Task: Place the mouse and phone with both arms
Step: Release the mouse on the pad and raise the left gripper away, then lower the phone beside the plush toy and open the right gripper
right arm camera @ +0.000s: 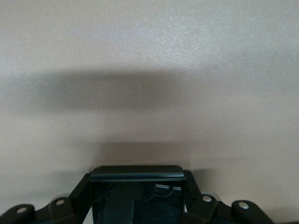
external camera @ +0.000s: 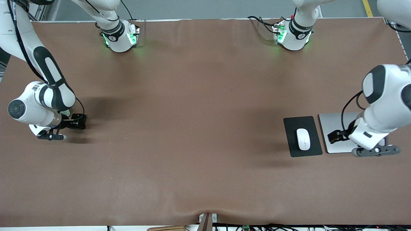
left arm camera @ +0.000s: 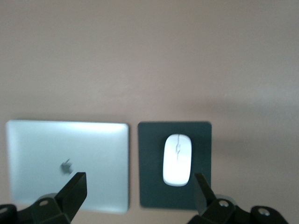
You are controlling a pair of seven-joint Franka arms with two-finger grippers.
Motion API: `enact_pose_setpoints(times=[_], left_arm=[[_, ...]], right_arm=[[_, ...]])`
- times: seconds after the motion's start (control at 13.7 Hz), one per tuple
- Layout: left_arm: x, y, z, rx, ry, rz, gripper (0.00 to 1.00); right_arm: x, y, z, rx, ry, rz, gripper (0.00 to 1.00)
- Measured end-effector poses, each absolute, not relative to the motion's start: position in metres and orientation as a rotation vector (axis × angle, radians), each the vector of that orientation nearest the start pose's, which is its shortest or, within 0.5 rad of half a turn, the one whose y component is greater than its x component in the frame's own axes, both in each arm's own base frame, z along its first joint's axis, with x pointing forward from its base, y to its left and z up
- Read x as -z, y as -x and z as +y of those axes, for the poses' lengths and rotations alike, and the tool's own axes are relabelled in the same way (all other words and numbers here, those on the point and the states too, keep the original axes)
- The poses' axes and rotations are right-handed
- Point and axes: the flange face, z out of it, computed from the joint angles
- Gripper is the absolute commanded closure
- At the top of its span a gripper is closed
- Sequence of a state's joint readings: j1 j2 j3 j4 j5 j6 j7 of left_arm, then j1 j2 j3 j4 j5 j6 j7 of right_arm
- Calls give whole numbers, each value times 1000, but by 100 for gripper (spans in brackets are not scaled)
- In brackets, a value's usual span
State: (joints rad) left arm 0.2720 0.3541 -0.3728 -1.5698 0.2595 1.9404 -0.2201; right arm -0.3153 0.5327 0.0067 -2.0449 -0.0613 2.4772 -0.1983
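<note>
The mouse (external camera: 303, 139) is seen flat on a dark pad (external camera: 302, 136) toward the left arm's end of the counter (external camera: 192, 112), with a closed silver laptop (external camera: 337, 133) just beside the pad. The left tool (external camera: 375, 150) is held over the laptop, jaws wide apart and empty; the mouse lies apart from it, on the pad next to it. The phone (right arm camera: 135, 193) is gripped between the closed jaws of the right tool (external camera: 51, 137), low over the counter's right-arm end.
</note>
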Motion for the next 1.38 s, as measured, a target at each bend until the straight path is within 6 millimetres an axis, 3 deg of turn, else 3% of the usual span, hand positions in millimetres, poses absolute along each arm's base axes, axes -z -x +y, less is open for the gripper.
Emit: enact_pose_setpoints(times=[0.36, 0.58, 0.87, 1.17, 1.38], left_arm=[[-560, -629, -23, 73, 3039, -158, 0], [-608, -601, -30, 108, 3034, -173, 0], [-635, -576, -33, 81, 3025, -189, 0], [-656, -558, -31, 78, 3058, -222, 0], [-666, -548, -21, 68, 3080, -223, 0]], right_arm=[[-176, -567, -161, -168, 3136, 44, 0], [-209, -588, -137, -205, 3135, -6, 0], [-268, -604, -94, -203, 3149, -24, 0], [-329, -603, -56, -189, 3164, -19, 0], [-388, -595, -36, -175, 3157, -13, 0]])
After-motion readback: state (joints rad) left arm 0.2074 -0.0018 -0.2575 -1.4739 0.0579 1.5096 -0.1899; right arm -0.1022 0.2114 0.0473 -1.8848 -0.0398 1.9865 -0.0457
